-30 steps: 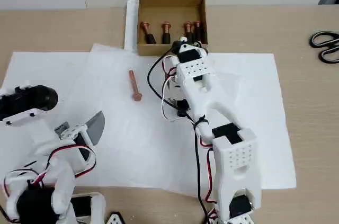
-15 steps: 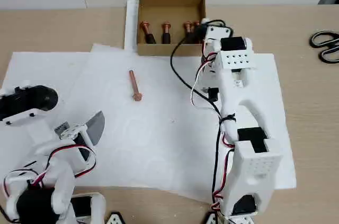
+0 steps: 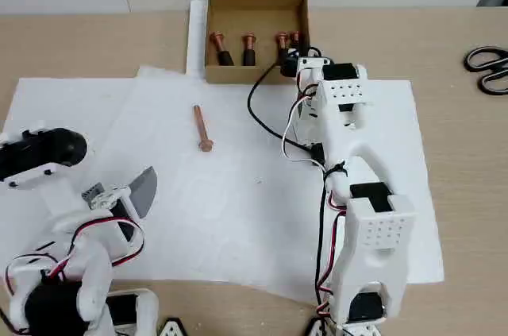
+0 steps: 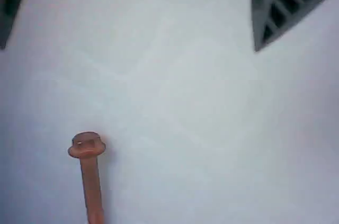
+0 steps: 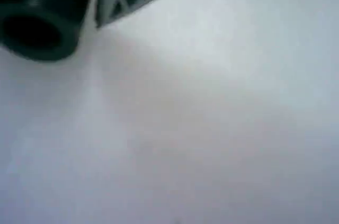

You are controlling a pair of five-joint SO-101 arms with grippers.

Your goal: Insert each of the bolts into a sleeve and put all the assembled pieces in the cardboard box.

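Note:
A loose copper bolt (image 3: 202,128) lies on the white paper, left of centre; the left wrist view shows its flanged head (image 4: 87,145). My left gripper (image 3: 131,193) hovers low at the front left, open and empty, fingers wide apart (image 4: 131,46). My right gripper (image 3: 292,60) sits at the front right corner of the cardboard box (image 3: 256,2), shut on a black sleeve (image 5: 42,17) whose open bore faces the wrist camera. Several bolts in black sleeves (image 3: 248,48) stand along the box's near wall.
White paper (image 3: 95,113) covers the middle of the wooden table. Black scissors (image 3: 488,66) lie at the far right edge. The right arm's body and cables (image 3: 349,161) stretch over the paper's right half.
The right arm swung from the box's near wall out to the right, then eased back left to the box's corner. The left arm and the loose bolt stayed put.

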